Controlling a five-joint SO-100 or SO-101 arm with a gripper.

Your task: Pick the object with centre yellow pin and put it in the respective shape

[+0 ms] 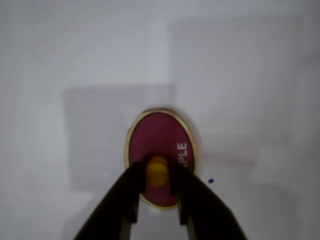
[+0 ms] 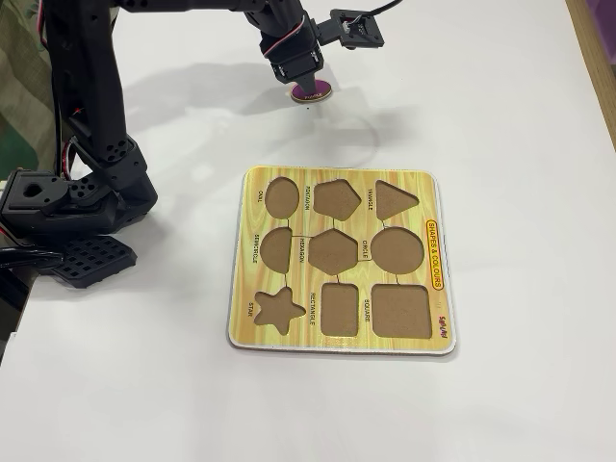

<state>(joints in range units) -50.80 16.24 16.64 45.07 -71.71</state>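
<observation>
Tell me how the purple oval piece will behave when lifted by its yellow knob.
The purple oval piece looks flat and rigid, so it probably won't flex. Held only by its small rounded yellow knob, it could swivel or slip in the gripper. It's likely light.

A yellow wooden shape board [image 2: 342, 183] with nine empty cutouts lies flat on the white table [image 2: 510, 115].
</observation>
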